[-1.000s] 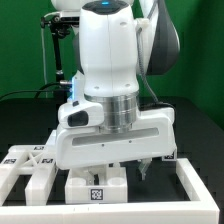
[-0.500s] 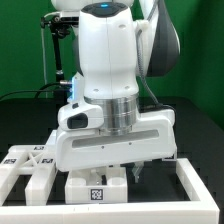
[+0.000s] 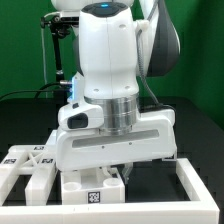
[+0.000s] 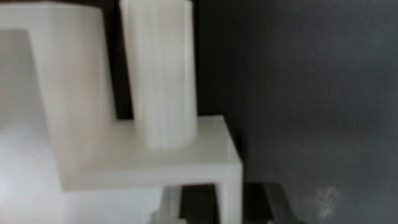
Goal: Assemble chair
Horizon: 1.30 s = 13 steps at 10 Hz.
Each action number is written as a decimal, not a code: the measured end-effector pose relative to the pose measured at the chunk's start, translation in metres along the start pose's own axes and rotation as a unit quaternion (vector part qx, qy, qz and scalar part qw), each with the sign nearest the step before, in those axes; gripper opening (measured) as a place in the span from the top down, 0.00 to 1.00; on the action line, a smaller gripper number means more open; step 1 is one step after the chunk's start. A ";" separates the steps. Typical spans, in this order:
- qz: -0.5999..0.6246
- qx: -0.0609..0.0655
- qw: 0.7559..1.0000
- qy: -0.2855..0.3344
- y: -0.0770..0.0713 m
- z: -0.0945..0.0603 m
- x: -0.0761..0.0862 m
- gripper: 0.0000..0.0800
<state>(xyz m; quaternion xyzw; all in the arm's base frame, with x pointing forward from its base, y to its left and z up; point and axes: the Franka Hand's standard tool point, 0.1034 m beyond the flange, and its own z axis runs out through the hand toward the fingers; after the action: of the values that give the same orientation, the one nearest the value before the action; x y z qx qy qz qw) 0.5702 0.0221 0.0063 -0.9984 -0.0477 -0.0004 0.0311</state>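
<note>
Down low, my gripper [image 3: 120,171] sits right at the chair's tagged block, fingers on either side of its side wall.
My jaws are nearly shut, and they hold part of the chair. The chair looks like stiff, light, smooth plastic. I judge the flat-sided upright bar [image 4: 157,70] between my fingers the best hold, squeezed squarely against slipping.

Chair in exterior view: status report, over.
White two-finger gripper low at tagged white plastic chair block, jaws closed on its upright bar. Flat X-braced panel at exterior view's left. No obstruction visible.
</note>
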 end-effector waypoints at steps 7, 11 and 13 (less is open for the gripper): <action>0.016 0.007 1.000 0.007 -0.028 -0.003 0.016 0.96; 0.031 0.011 0.999 0.017 -0.071 0.002 0.043 0.96; 0.025 0.012 0.999 0.021 -0.083 0.000 0.049 0.96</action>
<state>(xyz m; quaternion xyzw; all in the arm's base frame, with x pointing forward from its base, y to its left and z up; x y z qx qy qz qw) 0.6114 0.1089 0.0115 -0.9986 -0.0221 -0.0205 0.0440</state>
